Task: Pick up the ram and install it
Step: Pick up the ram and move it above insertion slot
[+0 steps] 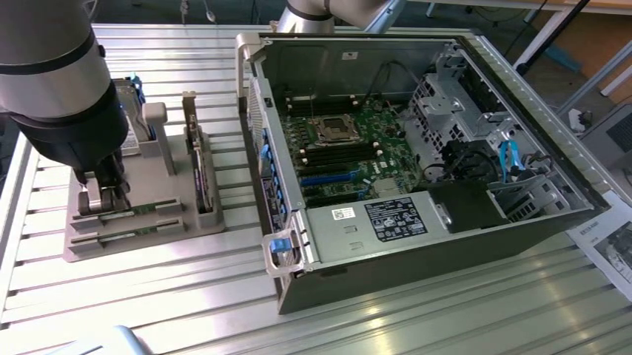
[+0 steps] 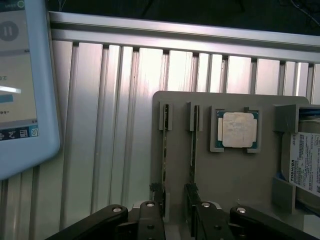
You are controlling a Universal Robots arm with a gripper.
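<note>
Two ram sticks stand on edge in the slots of a grey holder point(image 1: 148, 244); from the wrist they appear as thin green strips, the ram point(image 2: 164, 155) and its twin point(image 2: 192, 150). In the exterior view they are the ram point(image 1: 133, 214) and a second stick point(image 1: 129, 234). My gripper point(image 1: 106, 198) hangs low over one end of the sticks, open, holding nothing. In the wrist view the gripper point(image 2: 175, 210) has its dark fingertips point(image 2: 154, 189) close beside the sticks' near ends. I cannot tell which stick lies between them. The motherboard point(image 1: 341, 148) lies in the open computer case point(image 1: 553, 222).
The holder also carries a silver processor chip point(image 2: 238, 129), a hard drive point(image 2: 306, 167) and an upright dark card point(image 1: 197, 159). A blue-framed tablet point(image 2: 20, 85) lies on the slatted aluminium table point(image 1: 197, 310). The case wall with blue latches point(image 1: 281, 248) faces the holder.
</note>
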